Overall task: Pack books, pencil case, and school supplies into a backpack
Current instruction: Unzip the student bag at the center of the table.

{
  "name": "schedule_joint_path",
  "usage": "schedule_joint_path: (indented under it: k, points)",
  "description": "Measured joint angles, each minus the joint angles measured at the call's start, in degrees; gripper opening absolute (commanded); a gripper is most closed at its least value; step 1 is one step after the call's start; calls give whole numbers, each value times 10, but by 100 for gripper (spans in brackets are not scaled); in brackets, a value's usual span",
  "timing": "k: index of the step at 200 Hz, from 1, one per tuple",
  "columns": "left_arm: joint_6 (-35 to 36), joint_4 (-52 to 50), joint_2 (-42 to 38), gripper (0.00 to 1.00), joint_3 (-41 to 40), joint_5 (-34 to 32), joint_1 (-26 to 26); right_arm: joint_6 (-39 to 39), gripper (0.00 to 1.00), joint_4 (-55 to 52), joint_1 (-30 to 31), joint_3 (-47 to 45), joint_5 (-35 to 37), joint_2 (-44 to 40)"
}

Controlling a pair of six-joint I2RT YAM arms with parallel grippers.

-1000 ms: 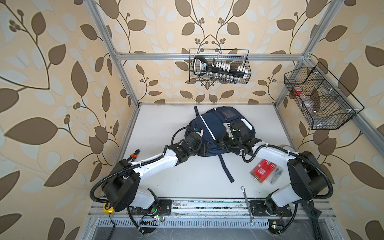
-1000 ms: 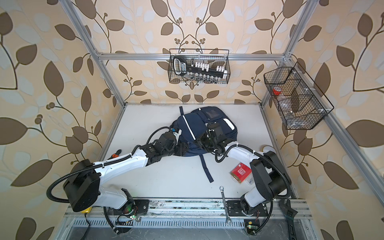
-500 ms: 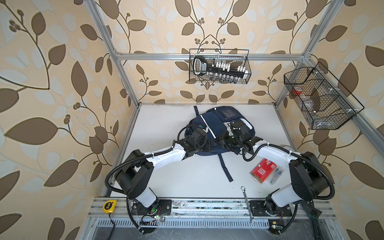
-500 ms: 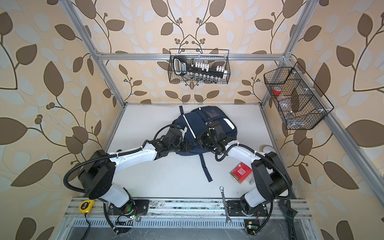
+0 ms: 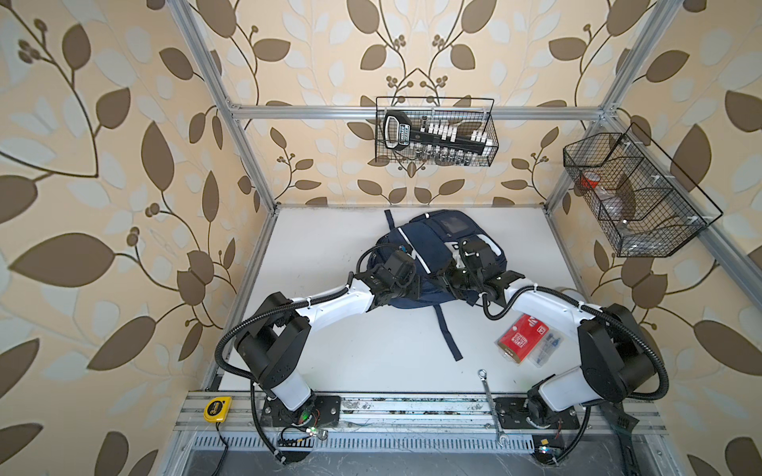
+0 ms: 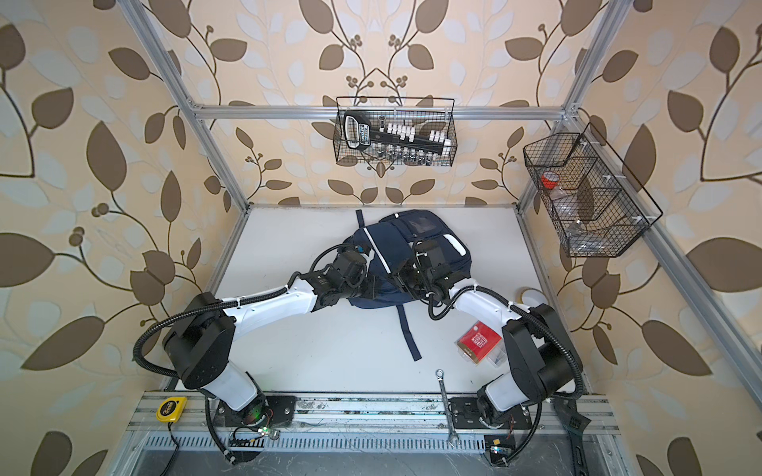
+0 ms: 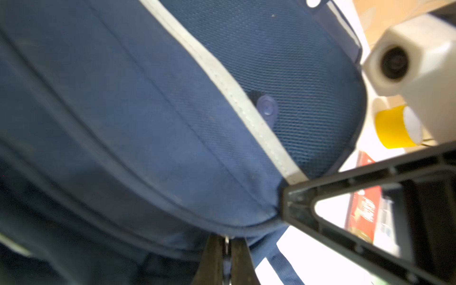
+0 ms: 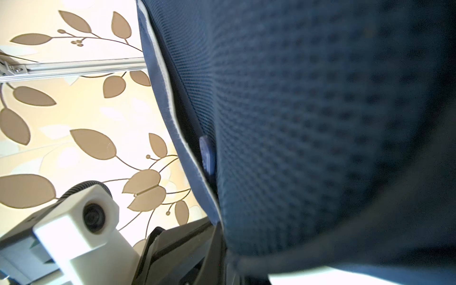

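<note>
Backpack (image 5: 429, 235): lay flat on the white table (image 5: 330, 247), pinched at its near edge by left gripper (image 7: 226, 246) and right gripper (image 5: 448, 275), both clamped fully shut on thin fabric. Might have slipped from such shallow bites, or slid across the smooth top if tugged. Left the clear box (image 5: 523, 338) unpacked, near its front right. Leaf-papered walls all round.

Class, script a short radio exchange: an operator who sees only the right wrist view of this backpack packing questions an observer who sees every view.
Operator: I see mostly navy fabric. Is the left gripper closed on anything?
Observer: Yes. The left gripper is shut on the backpack, at its lower seam.
Operator: Is anything lying outside the bag?
Observer: The clear plastic box with the red label lies on the table, beside the right arm.
</note>
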Motion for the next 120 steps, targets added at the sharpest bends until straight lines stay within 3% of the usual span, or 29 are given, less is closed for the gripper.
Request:
schedule_joint_path:
  k: [52, 91, 105, 120]
  points:
    - [48, -54, -50, 0, -4, -100, -11, -50, 0, -41, -53, 0, -83, -33]
    - [51, -46, -113, 0, -63, -92, 70, -114, 0, -75, -94, -14, -148, -60]
    - [57, -66, -105, 0, -61, -108, 114, -140, 0, -92, -129, -30, -150, -78]
    - [73, -76, -66, 0, -45, -82, 143, -165, 0, -89, -164, -47, -147, -94]
